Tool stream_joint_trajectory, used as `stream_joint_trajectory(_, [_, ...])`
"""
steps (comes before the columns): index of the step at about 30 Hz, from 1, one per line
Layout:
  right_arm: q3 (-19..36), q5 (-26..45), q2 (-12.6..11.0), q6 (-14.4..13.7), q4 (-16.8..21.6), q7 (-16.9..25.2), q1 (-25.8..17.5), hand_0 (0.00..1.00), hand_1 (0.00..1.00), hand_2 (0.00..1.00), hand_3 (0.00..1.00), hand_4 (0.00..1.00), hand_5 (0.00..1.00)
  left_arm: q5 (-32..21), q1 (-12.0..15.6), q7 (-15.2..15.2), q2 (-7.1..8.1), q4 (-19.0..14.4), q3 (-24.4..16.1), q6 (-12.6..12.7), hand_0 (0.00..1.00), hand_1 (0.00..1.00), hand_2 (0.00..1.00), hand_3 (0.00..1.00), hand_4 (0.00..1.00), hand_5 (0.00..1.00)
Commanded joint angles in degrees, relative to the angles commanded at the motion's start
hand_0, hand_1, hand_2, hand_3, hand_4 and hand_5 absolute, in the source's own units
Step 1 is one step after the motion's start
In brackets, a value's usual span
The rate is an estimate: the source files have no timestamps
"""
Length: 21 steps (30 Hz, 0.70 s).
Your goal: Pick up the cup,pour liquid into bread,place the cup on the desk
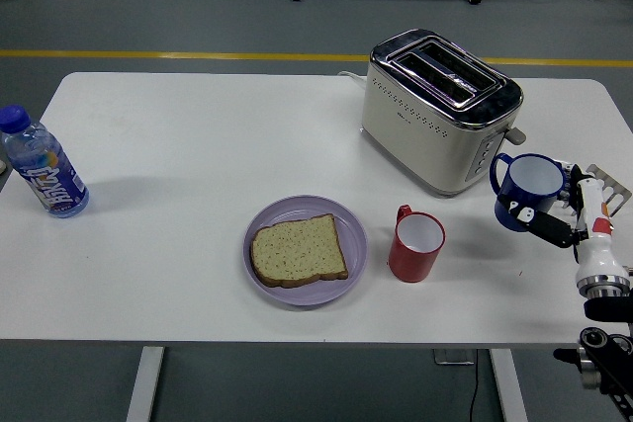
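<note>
My right hand (554, 212) is shut on a blue cup (526, 191) with a white inside, held upright above the table at the right, just right of the toaster. A slice of brown bread (298, 250) lies on a lilac plate (354, 228) near the table's front middle. A red cup (415, 244) with a white inside stands right of the plate, between it and my hand. My left arm is out of sight.
A cream and chrome toaster (438, 110) stands at the back right. A metal toast rack (603, 185) sits partly hidden behind my right hand. A blue-capped water bottle (42, 166) stands at the far left edge.
</note>
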Motion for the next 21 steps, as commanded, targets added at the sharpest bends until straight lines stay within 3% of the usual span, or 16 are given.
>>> stream_joint_trajectory(6, [-2.56,-9.49,-1.39,0.00,7.74,-11.06,2.47,0.319,0.294,0.425,0.432,0.815,0.056,-0.28,-0.12,-0.09,0.11,0.01,0.20,0.02,0.681,0.682,0.690,0.541,0.252,0.998])
stream_joint_trajectory(9, [-4.00,-13.23,-1.93,0.00,9.82,-15.42,3.94,0.319,0.294,0.425,0.432,0.815,0.056,-0.40,-0.17,-0.12,0.15,0.01,0.26,0.04,0.681,0.682,0.690,0.541,0.252,0.998])
stream_joint_trajectory(14, [-7.28,-18.94,-2.43,0.41,12.40,-22.75,7.17,0.309,0.293,0.425,0.432,0.807,0.053,-0.74,-0.29,-0.22,0.25,0.00,0.45,0.04,0.681,0.682,0.690,0.541,0.253,0.998])
stream_joint_trajectory(21, [-12.50,-24.57,-0.70,1.04,13.05,-29.48,12.55,0.297,0.287,0.426,0.432,0.803,0.051,-1.00,-0.31,-0.31,0.32,0.00,0.60,0.11,0.681,0.681,0.691,0.543,0.255,0.998])
